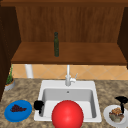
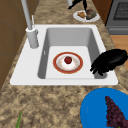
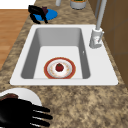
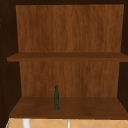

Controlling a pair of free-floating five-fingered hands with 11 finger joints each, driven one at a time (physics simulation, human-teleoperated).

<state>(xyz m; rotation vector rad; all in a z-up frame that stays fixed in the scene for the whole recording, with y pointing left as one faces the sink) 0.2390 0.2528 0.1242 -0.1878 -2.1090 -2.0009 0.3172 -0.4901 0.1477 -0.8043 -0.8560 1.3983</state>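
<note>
Right side view: right hand [image 3: 17, 113] fingers spread above white plate [image 3: 23, 94]

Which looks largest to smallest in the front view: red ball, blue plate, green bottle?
1. Red ball, though it sits nearest the camera, so its true size is unsure.
2. Blue plate.
3. Green bottle, slim and farthest back.

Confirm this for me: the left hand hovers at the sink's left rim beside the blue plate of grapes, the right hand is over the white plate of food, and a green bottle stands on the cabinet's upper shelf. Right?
One detail is off. The green bottle stands on the cabinet's lower shelf, not the upper one, as the upper view shows. The rest holds: the left hand hovers at the sink rim beside the blue plate of grapes, and the right hand is over the white plate.
</note>
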